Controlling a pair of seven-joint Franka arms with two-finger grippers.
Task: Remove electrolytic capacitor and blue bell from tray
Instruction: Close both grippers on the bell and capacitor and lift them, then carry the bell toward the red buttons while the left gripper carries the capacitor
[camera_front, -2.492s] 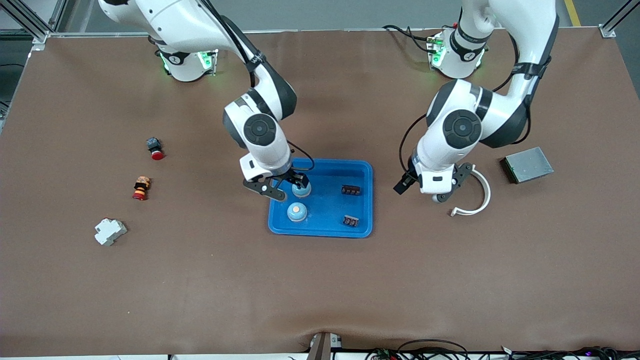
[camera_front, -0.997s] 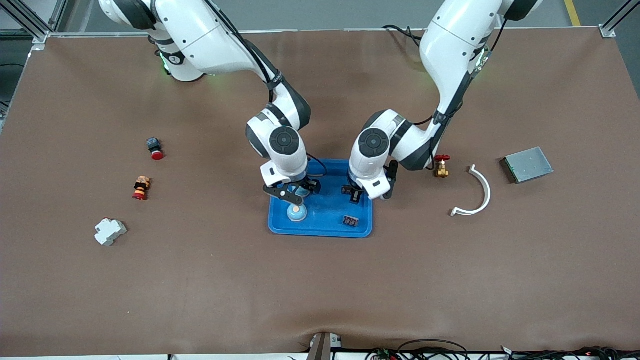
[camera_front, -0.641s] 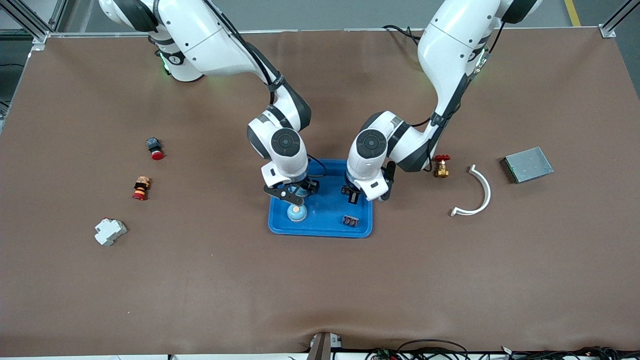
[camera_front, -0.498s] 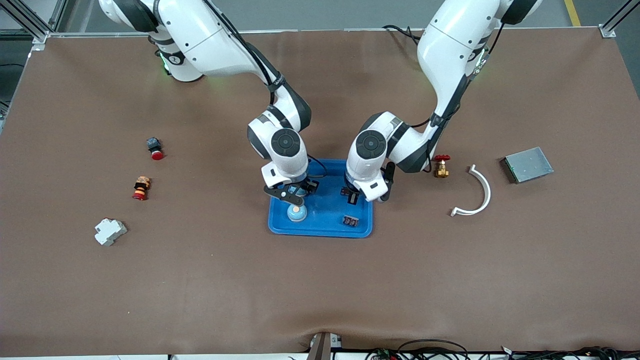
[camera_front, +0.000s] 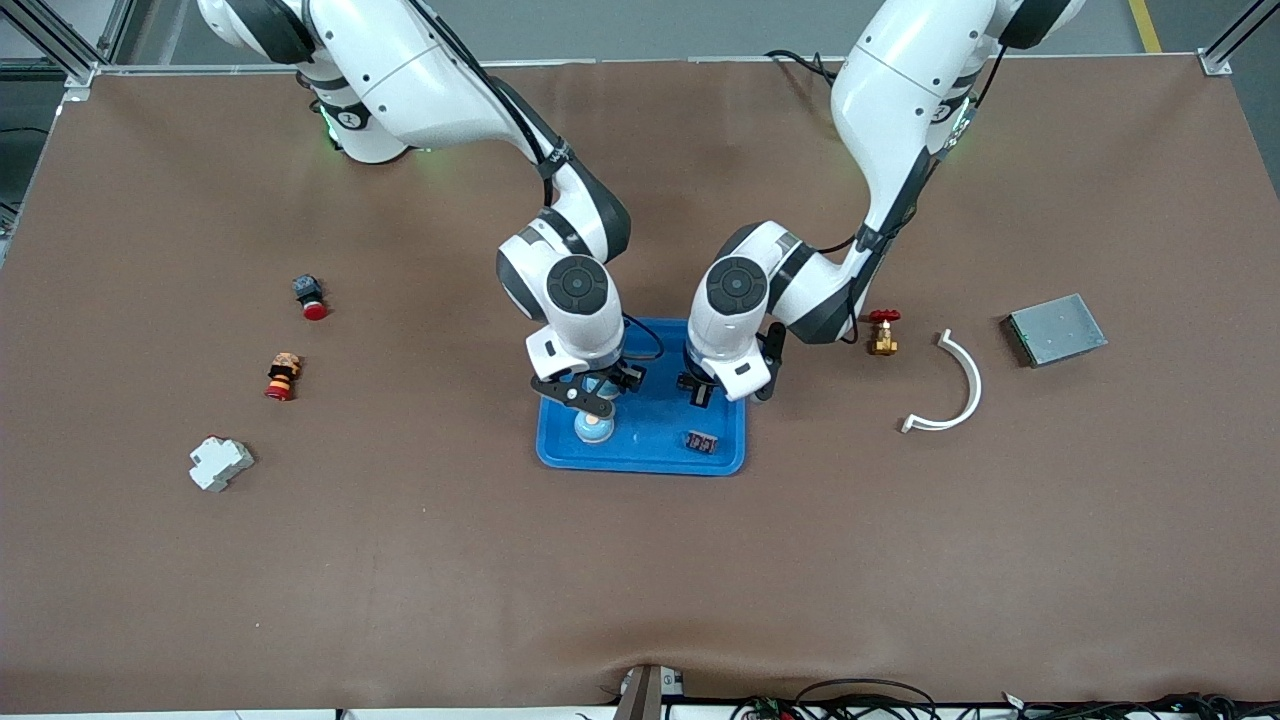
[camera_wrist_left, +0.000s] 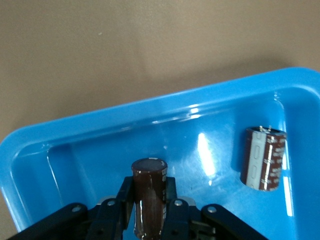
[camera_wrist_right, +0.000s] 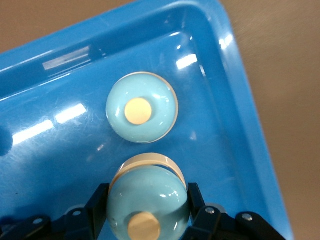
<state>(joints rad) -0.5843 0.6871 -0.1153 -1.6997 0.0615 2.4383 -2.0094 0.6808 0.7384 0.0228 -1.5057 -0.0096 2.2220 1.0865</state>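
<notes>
Front view, table: a brown mat (camera_front: 640, 560) covers the whole top; grey floor and metal frame posts show along the edge where the arms' bases stand.
Front view, tray: a blue tray (camera_front: 655, 455) sits mid-table, both arms reaching down into it.
Front view, right gripper (camera_front: 590, 388): over the tray's end toward the right arm, above a light-blue bell (camera_front: 594, 428) resting in the tray.
Front view, left gripper (camera_front: 703, 388): over the tray's end toward the left arm; a dark capacitor (camera_front: 702, 440) lies in the tray nearer the camera.
Front view, loose parts: toward the right arm's end, a red-capped button (camera_front: 310, 297), an orange-and-red switch (camera_front: 282, 375) and a white block (camera_front: 220, 463); toward the left arm's end, a brass valve (camera_front: 882, 332), a white curved strip (camera_front: 955, 385) and a grey metal box (camera_front: 1056, 329).
Left wrist view: the fingers pinch an upright brown held capacitor (camera_wrist_left: 148, 192) above the tray floor; the other capacitor lies on its side well apart.
Right wrist view: the fingers clamp a held bell (camera_wrist_right: 148, 200) by its sides; the second bell sits just beside it on the tray floor.
</notes>
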